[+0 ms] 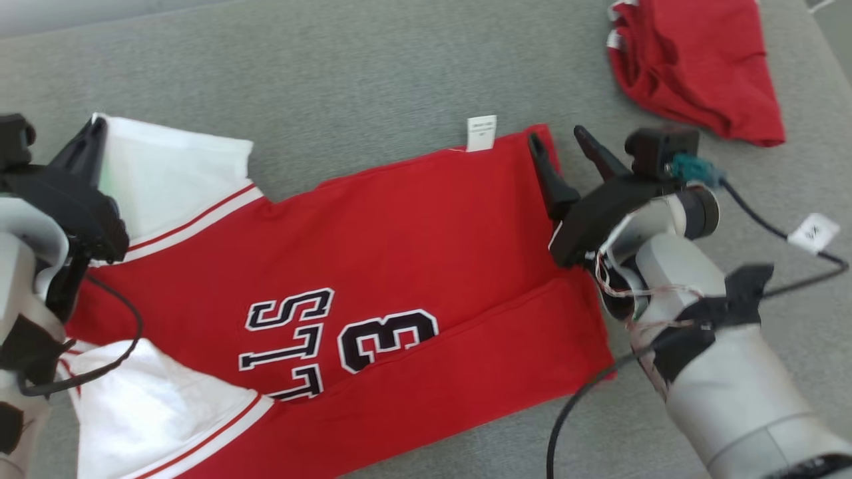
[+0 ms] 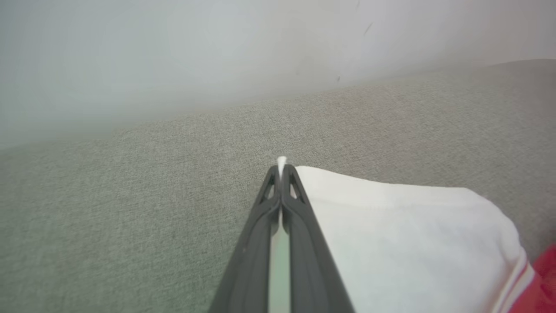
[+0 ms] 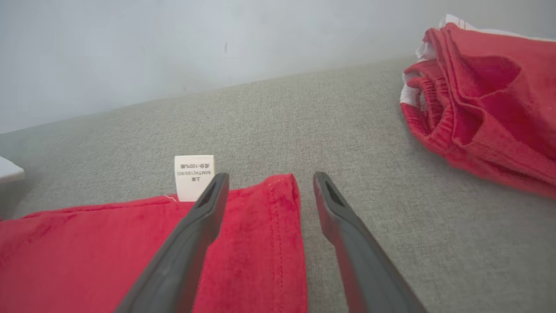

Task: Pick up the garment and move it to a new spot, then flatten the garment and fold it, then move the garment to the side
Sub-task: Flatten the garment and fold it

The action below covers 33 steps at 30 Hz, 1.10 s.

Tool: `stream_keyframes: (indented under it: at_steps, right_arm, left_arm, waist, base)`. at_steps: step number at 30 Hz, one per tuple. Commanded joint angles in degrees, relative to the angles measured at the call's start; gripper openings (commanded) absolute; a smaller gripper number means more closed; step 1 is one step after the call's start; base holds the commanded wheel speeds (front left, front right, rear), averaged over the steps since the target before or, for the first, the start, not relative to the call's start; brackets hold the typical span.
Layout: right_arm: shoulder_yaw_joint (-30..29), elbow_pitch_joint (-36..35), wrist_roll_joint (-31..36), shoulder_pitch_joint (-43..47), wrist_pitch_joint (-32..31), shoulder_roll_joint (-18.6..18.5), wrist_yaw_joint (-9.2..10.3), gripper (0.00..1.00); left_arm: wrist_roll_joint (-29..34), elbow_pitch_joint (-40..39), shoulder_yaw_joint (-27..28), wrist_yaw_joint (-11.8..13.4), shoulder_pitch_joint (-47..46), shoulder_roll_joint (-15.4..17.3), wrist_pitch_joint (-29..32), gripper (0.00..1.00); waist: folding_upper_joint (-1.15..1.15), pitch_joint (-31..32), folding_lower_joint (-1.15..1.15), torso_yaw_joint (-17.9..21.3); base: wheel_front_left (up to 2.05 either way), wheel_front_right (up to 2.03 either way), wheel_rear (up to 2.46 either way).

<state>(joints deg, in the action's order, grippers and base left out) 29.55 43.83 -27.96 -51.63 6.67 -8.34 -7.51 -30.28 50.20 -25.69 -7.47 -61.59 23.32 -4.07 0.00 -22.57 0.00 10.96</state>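
The garment (image 1: 373, 266) is a red jersey with white sleeves and black-and-white lettering, spread flat across the grey surface. My left gripper (image 1: 96, 130) is shut on the far corner of its upper white sleeve (image 2: 391, 226); a sliver of white cloth pokes out between the tips of my left gripper (image 2: 281, 167). My right gripper (image 1: 559, 136) stands open over the jersey's far right hem corner (image 3: 278, 200), one finger over the red cloth and one over bare surface. In the right wrist view my right gripper (image 3: 269, 178) holds nothing. A white care label (image 3: 193, 177) sticks out beside it.
A second red garment (image 1: 692, 66) lies bunched at the far right of the grey fabric surface (image 1: 333, 80). A pale wall rises behind the surface. A black cable with a white tag (image 1: 815, 231) trails off my right wrist.
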Motion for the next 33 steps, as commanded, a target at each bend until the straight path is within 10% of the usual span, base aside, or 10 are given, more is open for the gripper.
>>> stream_keyframes:
  at_steps: [1, 13, 15, 33]
  right_arm:
    - [0.18, 1.50, -0.14, -1.16, -0.08, 0.27, 0.04, 1.00]
    - [0.09, 19.11, 0.39, -10.74, 0.89, 2.20, 0.03, 0.90]
    - [0.12, 21.14, 0.84, -11.52, 1.92, 2.22, 0.04, 0.00]
    - [1.96, 19.43, -1.46, -5.84, 8.57, -0.20, 0.04, 0.00]
  left_arm:
    - [-1.02, -0.25, -0.40, 0.05, -0.50, 0.03, -0.35, 0.00]
    - [-2.76, -2.61, -3.20, 0.05, -1.32, -0.88, -1.90, 0.00]
    - [-2.96, -2.81, -3.56, 0.05, -1.41, -1.00, -2.11, 0.00]
    - [-6.72, -9.86, -4.10, 0.05, 5.81, -0.28, -8.75, 0.00]
  waist:
    - [0.00, -0.31, 0.00, -1.17]
    - [0.00, -1.83, 0.00, -4.19]
    - [0.00, -2.00, 0.00, -4.44]
    - [0.00, 2.56, 0.00, -6.84]
  base:
    - [0.00, 0.00, 0.00]
    - [0.00, 0.00, 0.00]
    - [0.00, 0.00, 0.00]
    - [0.00, 0.00, 0.00]
